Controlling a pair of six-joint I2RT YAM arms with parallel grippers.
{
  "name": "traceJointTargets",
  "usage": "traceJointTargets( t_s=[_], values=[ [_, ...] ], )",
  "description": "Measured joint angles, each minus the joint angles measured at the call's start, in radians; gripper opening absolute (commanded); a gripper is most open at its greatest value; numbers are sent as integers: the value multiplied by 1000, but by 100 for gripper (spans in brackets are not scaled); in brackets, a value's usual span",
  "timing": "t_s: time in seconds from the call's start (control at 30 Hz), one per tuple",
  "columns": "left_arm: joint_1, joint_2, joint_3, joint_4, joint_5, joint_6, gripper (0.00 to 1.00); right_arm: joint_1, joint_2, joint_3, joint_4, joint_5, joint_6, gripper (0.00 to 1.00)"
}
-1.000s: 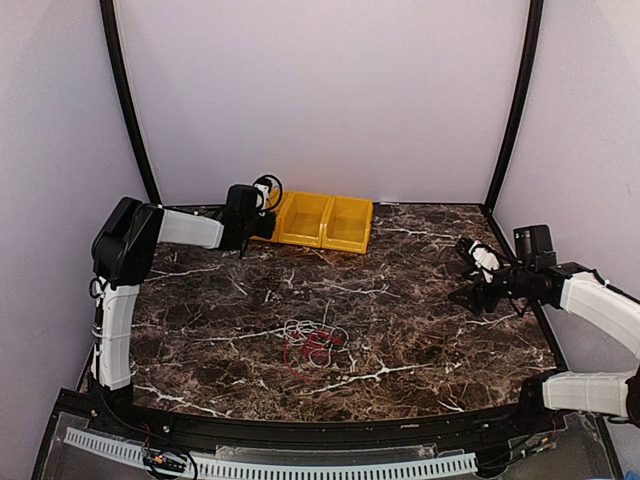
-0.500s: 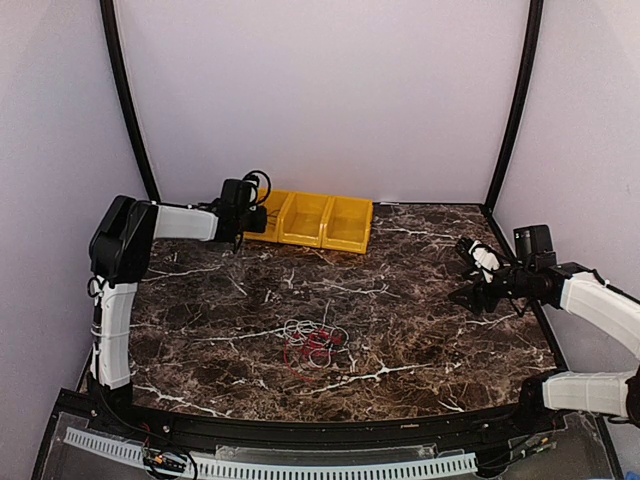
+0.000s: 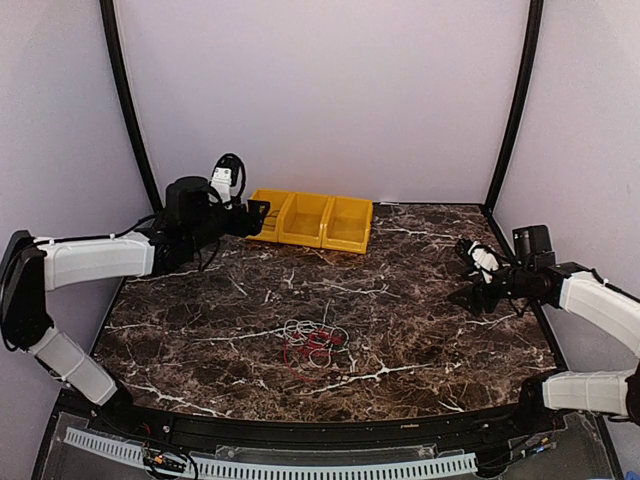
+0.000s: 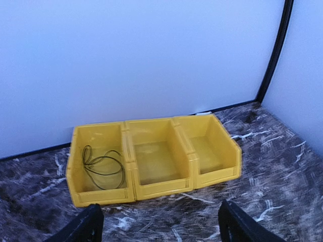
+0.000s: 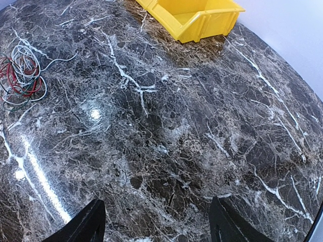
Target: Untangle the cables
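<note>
1. Overhead, a dark marble table (image 3: 420, 330) with white veins is seen, enclosed by pale walls, with two robot arms mounted at its near edge.
2. A row of three yellow bins (image 3: 312, 220) is set at the far edge of the table, against the back wall.
3. The left arm (image 3: 100, 255) is stretched toward the far left, so that the left gripper (image 4: 160, 222) is held just in front of the bins. Its claw is spread wide and nothing is pinched in it.
4. The right arm (image 3: 600, 300) is held at the right side of the table. The right gripper (image 5: 156, 212) hangs above bare marble, its claw likewise spread and empty.
5. The tangled bundle of cables (image 3: 315, 345), in red and white loops with a darker strand, lies on the table near its front centre, well apart from both claws.
6. One thin dark cable (image 4: 103, 164) lies loosely coiled in the leftmost bin; the other two bins are seen to hold nothing.
7. The step in hand is judged to be the depositing of a separated cable. With one strand sorted, most of the task is thought to remain.
8. Next, one claw would need to be brought down to the bundle and a single loop pinched. The other claw may be needed to pin the rest, since thin loops could drag their neighbours along.
</note>
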Motion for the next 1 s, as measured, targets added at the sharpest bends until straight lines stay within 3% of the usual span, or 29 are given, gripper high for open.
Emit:
traceJointTargets(
  t_s=[0.1, 0.17, 0.23, 0.3, 0.47, 0.53, 0.57, 0.63, 1.0],
  values=[
    [-48, -150, -142, 79, 44, -50, 92, 0, 11, 0, -1, 0, 0, 75],
    [-49, -205, -206, 97, 60, -93, 84, 0, 12, 0, 1, 3, 0, 76],
    [-45, -241, -267, 106, 96, -119, 67, 0, 9, 0, 3, 8, 2, 75],
    [-41, -269, -328, 104, 145, -141, 61, 0, -3, 4, 0, 11, 2, 74],
    [-65, -323, -427, 56, 277, -162, 58, 34, -16, 83, -29, -19, -4, 70],
    [-91, -345, -448, 31, 296, -162, 65, 89, 8, 137, -49, -31, -11, 68],
    [-112, -358, -461, 28, 295, -162, 90, 138, 40, 182, -71, -35, -18, 67],
    [-144, -385, -492, 19, 287, -165, 98, 210, 105, 251, -90, -54, -27, 67],
    [-171, -401, -549, -30, 126, -245, 99, 465, 502, 520, -175, -87, -68, 63]
  ],
)
